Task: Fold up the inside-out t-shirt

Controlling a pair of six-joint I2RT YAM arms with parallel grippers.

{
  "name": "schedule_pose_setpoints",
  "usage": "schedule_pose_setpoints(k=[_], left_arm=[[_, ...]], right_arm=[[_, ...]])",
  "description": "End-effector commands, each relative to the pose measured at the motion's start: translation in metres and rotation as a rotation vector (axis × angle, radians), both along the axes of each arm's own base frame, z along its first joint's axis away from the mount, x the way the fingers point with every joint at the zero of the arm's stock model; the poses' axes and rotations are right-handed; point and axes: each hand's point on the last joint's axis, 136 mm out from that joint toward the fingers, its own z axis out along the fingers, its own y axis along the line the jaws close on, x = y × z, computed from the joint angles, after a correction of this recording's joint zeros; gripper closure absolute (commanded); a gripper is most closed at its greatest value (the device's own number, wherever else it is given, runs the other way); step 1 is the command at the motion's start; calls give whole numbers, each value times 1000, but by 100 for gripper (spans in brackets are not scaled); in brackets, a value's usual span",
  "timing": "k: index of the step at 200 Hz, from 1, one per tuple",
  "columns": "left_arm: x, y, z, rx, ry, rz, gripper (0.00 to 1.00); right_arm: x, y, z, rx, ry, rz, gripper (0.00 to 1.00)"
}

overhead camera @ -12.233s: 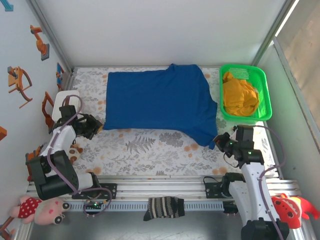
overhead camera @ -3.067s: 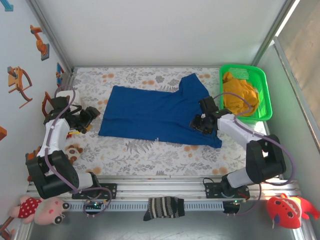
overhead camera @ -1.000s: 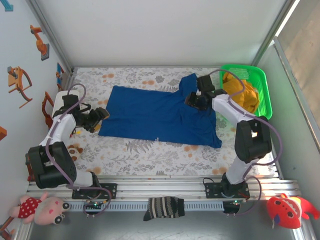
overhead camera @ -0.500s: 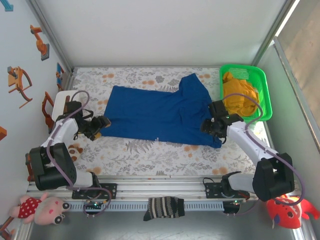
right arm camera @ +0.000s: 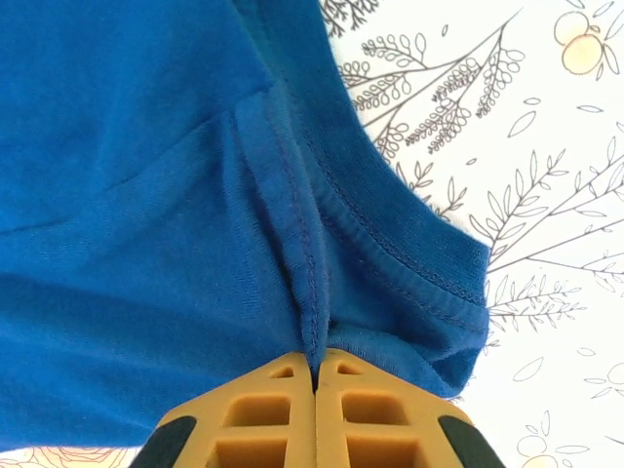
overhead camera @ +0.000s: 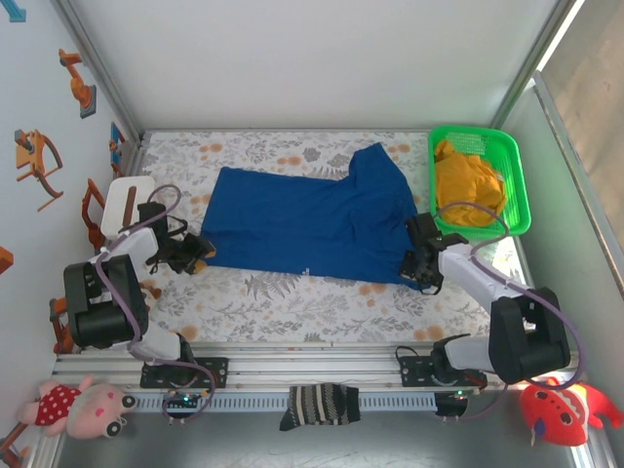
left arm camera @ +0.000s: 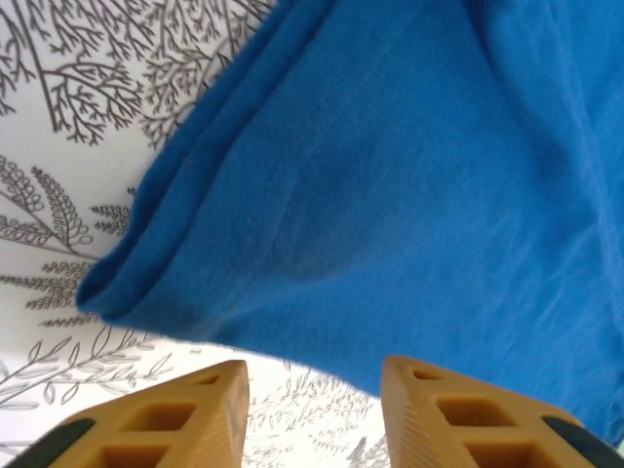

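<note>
sock (overhead camera: 320, 405): on near rail, off the counter (overhead camera: 292, 297)
left end effector (left arm camera: 312, 409): fingers spread, just short of t-shirt (left arm camera: 390, 195) near-left corner
right end effector (right arm camera: 314, 375): pressed together, pinching t-shirt's near-right corner
t-shirt: flat mid-counter, one sleeve sticking out far-right
basket (overhead camera: 475, 139): far right, yellow garment (overhead camera: 466, 190) inside

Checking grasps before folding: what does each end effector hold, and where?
Right end effector: the blue t-shirt, pinched by a stitched seam near its corner. Left end effector: open, holding nothing.
</note>
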Motion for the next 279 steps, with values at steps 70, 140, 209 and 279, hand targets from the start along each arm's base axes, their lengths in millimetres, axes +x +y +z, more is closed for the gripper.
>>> schedule_pose_setpoints(k=[70, 140, 209, 279], left_arm=[[-12, -10, -15, -76, 25, 67, 100], [-31, -5, 25, -24, -85, 108, 78], [53, -30, 86, -77, -258, -62, 48], [68, -64, 11, -131, -139, -81, 49]], right_arm=[[-29, -17, -1, 32, 0, -141, 100], [-30, -7, 25, 114, -68, -134, 66], [40, 32, 67, 270, -199, -56, 69], [54, 36, 9, 276, -124, -121, 70]])
